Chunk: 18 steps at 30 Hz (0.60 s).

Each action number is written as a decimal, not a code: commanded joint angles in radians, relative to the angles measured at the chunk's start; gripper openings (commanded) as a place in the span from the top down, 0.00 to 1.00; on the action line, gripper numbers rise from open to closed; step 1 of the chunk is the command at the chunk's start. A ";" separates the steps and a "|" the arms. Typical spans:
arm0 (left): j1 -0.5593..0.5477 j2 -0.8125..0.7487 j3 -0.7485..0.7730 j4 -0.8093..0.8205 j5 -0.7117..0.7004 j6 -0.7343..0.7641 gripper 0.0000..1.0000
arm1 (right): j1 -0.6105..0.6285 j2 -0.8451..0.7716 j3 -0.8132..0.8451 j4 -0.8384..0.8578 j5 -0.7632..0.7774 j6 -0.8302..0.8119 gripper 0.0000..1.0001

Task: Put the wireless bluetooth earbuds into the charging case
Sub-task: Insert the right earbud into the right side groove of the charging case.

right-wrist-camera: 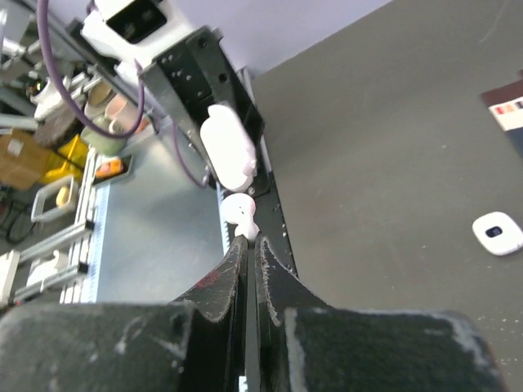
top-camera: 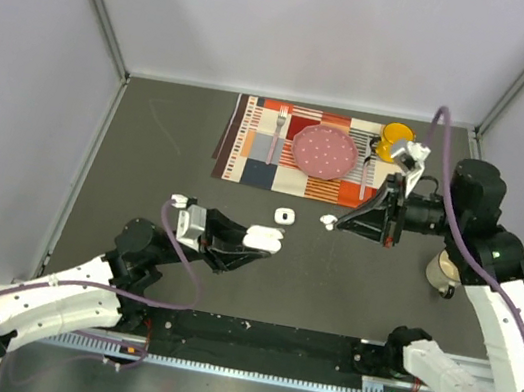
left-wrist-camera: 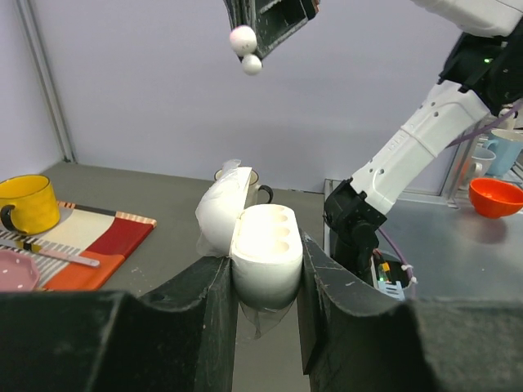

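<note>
My left gripper (top-camera: 267, 245) is shut on the open white charging case (top-camera: 262, 238) and holds it above the table. In the left wrist view the case (left-wrist-camera: 267, 249) sits between the fingers with its lid (left-wrist-camera: 221, 214) flipped left and its empty sockets facing up. My right gripper (top-camera: 339, 224) is shut on a tiny white earbud (top-camera: 328, 221), up and to the right of the case and apart from it. In the right wrist view the earbud (right-wrist-camera: 239, 214) sticks out of the fingertips (right-wrist-camera: 249, 245), just short of the case (right-wrist-camera: 229, 149). It also shows in the left wrist view (left-wrist-camera: 245, 47).
A second small white case (top-camera: 285, 216) lies on the table between the grippers. A small white cable plug sits on the left wrist. A striped placemat (top-camera: 252, 138) at the back holds a pink plate (top-camera: 325, 150), forks and a yellow mug (top-camera: 395, 139). A mug (top-camera: 444, 271) stands at the right.
</note>
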 commanded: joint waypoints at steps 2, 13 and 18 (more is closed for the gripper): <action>-0.002 0.009 0.009 0.093 0.026 0.020 1.00 | 0.188 0.067 0.112 -0.196 0.186 -0.146 1.00; -0.003 0.042 0.021 0.100 0.036 0.011 1.00 | 0.369 0.111 0.155 -0.194 0.322 -0.151 1.00; -0.005 0.052 0.021 0.106 0.042 -0.001 1.00 | 0.445 0.140 0.179 -0.185 0.365 -0.149 1.00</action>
